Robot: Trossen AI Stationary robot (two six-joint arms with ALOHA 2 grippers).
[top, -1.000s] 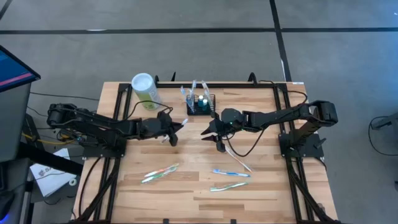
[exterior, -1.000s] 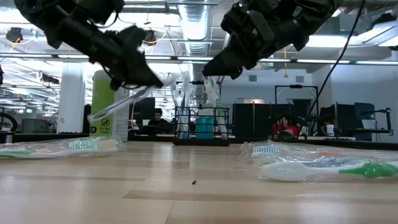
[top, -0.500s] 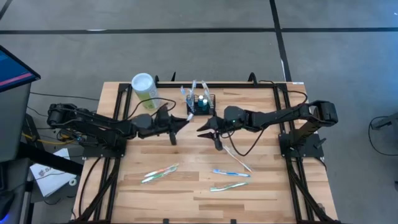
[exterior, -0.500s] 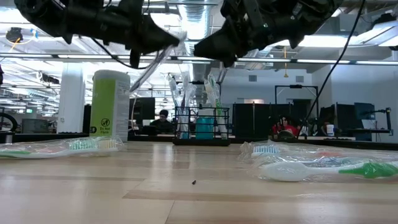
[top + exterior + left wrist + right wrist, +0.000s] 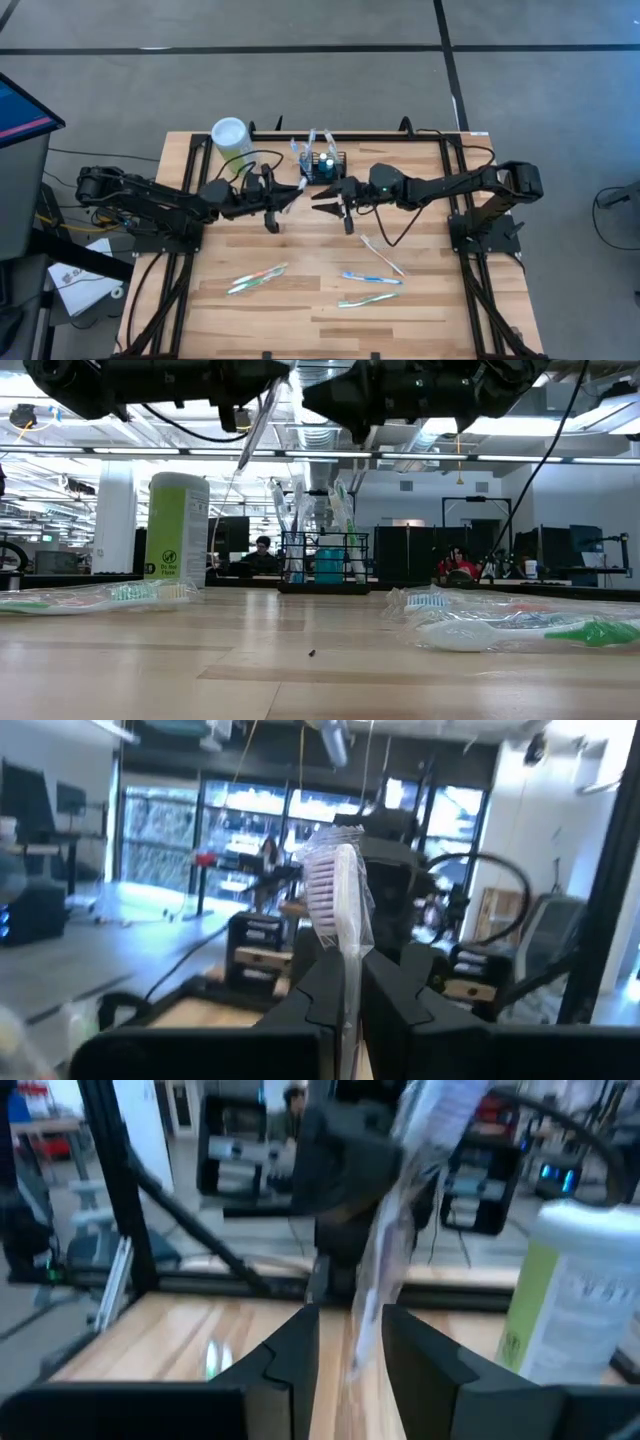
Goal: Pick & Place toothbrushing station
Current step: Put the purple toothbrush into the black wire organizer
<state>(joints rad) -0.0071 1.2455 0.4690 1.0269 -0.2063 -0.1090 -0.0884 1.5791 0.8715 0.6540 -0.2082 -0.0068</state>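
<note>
The toothbrushing station [image 5: 324,167] was seen just behind both grippers' fingertips. A wrapped toothbrush [image 5: 338,910] was clamped between the left gripper's [image 5: 292,196] closed fingers; the right gripper's [image 5: 318,200] fingers were parted, empty.

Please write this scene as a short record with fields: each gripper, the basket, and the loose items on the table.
left gripper: shut on wrapped toothbrush, raised above table
right gripper: open, empty, facing the left gripper
basket: at the table's far edge, toothbrushes standing in it
green cylinder: upright, left of basket
loose toothbrushes: five wrapped, lying on the near table half
</note>
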